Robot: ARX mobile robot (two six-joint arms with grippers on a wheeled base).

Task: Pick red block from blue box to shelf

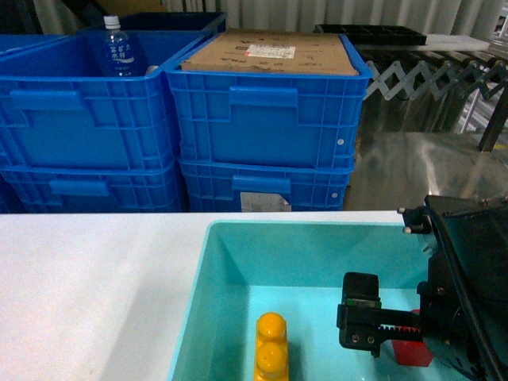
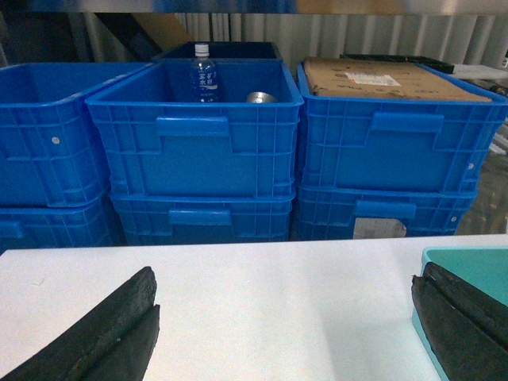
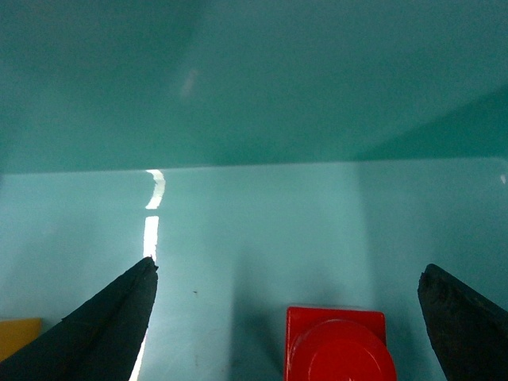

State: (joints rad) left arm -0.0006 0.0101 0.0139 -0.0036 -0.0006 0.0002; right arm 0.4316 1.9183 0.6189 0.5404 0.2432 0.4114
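**Right gripper lowered into the blue box, jaws spread about the red block**

Head view. The blue box [image 1: 208,270] stood on the white table [image 1: 87,286], before stacked dark-blue crates [image 1: 262,127]. One crate held a water bottle [image 1: 117,48]; another carried a cardboard sheet [image 1: 270,52]. The right gripper [image 1: 397,337] reached down inside the box. The red block [image 1: 413,352] lay on the box floor, partly hidden by the gripper. A yellow brick [image 1: 271,348] lay to its left, apart from it.

Left wrist view. The left gripper [image 2: 286,325] hung above the table, fingers wide apart and holding nothing. A corner of the box appeared at the right edge.

Right wrist view. The right gripper's fingers [image 3: 111,325] were spread. The red block sat between them, stud upward, nearer the right finger and touching neither.
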